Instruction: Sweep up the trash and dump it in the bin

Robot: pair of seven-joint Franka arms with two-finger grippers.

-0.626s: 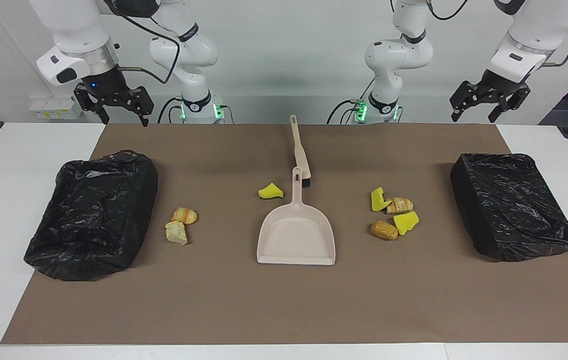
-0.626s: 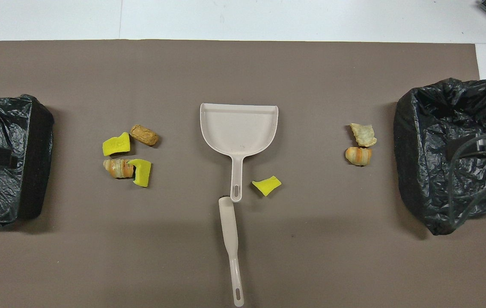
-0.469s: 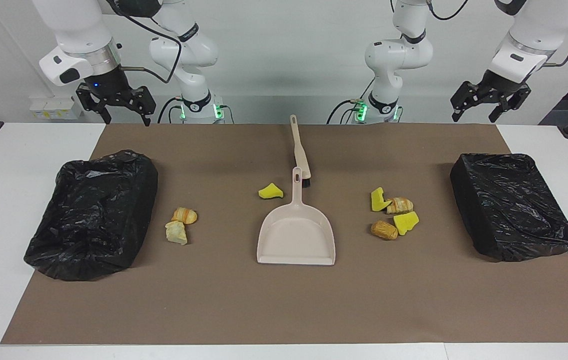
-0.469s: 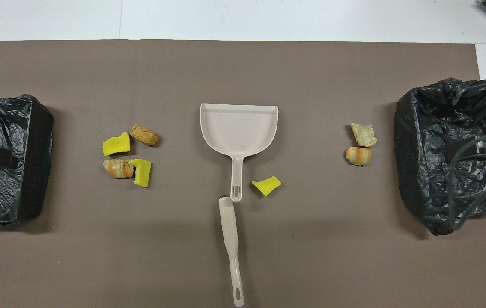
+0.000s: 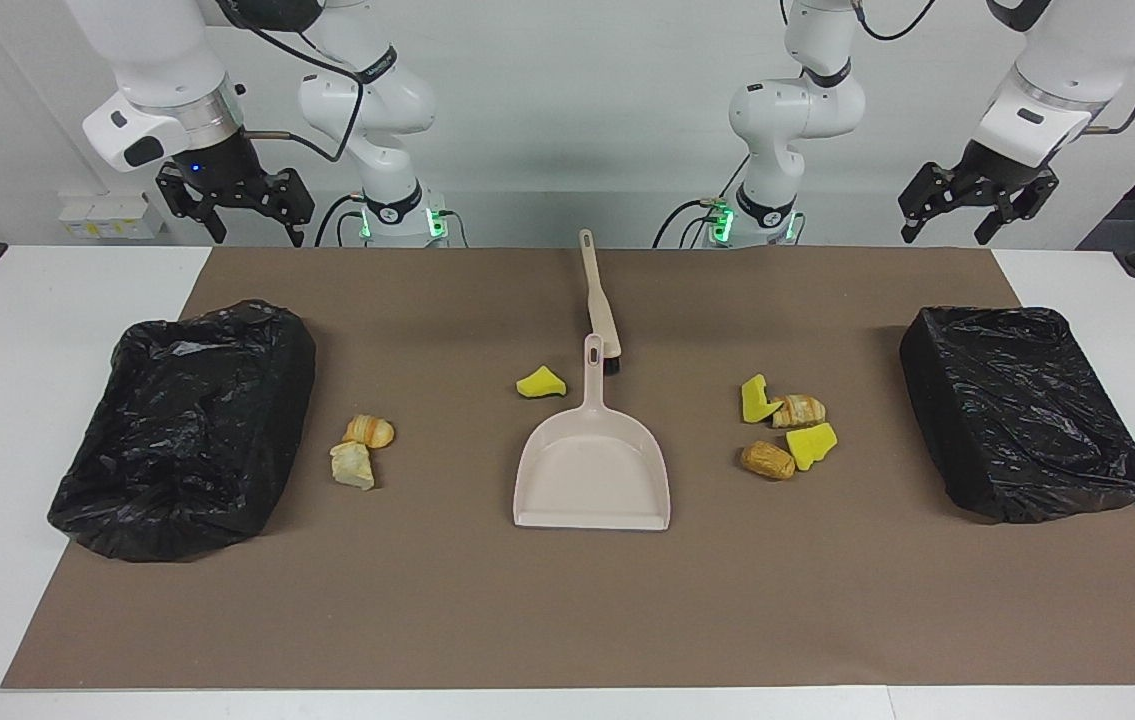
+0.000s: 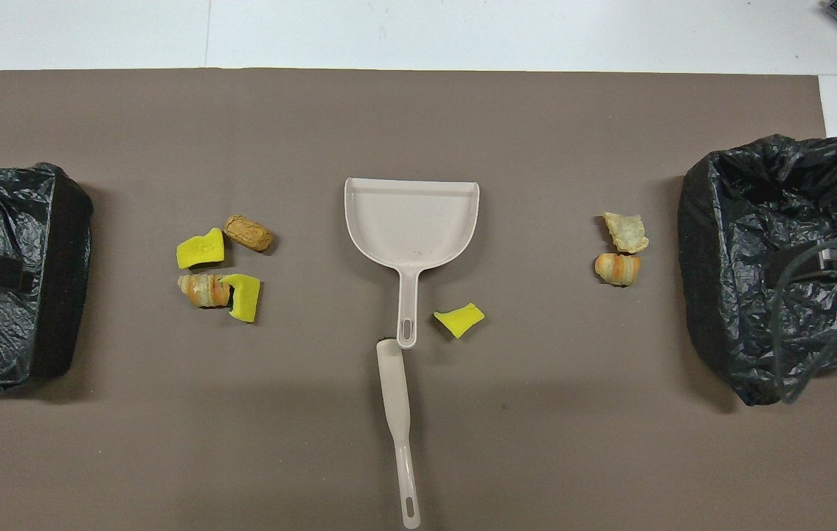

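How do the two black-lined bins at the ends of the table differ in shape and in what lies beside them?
The bin at the right arm's end looks rounded and crumpled; the bin at the left arm's end looks boxier, with straighter edges. Two bread-like lumps lie beside the first; a cluster of four bits lies near the second. Both rest on the brown mat.

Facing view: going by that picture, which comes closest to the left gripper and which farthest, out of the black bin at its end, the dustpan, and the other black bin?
From the left gripper, raised and open:
1. The black bin at the left arm's end, almost beneath it.
2. The dustpan, mid-table.
3. The other black bin, at the right arm's end, below the raised, open right gripper.
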